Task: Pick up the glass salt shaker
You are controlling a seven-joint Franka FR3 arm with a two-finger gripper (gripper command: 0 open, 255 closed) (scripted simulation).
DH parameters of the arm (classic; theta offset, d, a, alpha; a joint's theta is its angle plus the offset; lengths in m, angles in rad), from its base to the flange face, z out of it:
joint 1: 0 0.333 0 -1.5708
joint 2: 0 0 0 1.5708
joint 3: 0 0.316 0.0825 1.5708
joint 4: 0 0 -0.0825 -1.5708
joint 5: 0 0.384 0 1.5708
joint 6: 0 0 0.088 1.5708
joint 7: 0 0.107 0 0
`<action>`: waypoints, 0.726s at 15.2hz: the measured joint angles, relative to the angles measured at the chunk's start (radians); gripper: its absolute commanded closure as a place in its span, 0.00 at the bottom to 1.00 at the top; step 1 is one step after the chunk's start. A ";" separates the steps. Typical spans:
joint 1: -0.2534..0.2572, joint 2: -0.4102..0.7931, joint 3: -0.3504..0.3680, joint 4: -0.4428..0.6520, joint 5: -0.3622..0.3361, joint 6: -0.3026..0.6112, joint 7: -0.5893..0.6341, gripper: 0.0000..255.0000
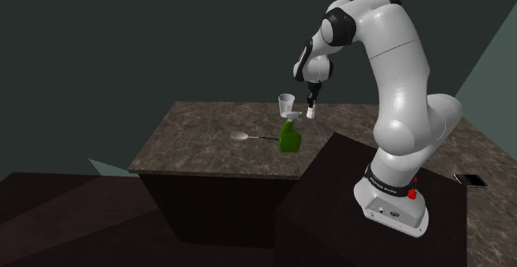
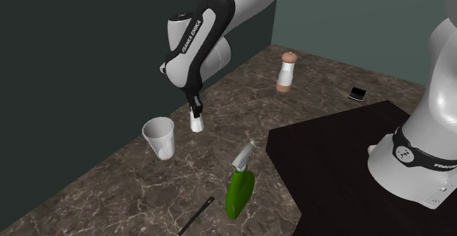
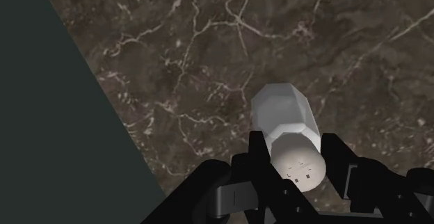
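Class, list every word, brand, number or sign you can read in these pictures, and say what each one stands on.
"FRANKA EMIKA": on the arm's black forearm.
"FRANKA", running to the picture's edge: on the black base band.
Lettering on that band in the shoulder view: too small to read.
No text on the salt shaker, cup or green bottle.

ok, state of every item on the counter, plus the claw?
claw: shut on salt shaker
salt shaker: upright, clasped
cup: upright, mouth up
green spray bottle: standing
spoon: lying flat
grinder: upright
phone: lying flat
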 measured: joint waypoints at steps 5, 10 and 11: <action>0.012 -0.035 -0.016 -0.014 -0.013 -0.022 0.007 1.00; 0.034 -0.086 -0.040 -0.024 -0.037 -0.063 0.023 1.00; 0.037 -0.098 -0.046 -0.028 -0.042 -0.072 0.025 1.00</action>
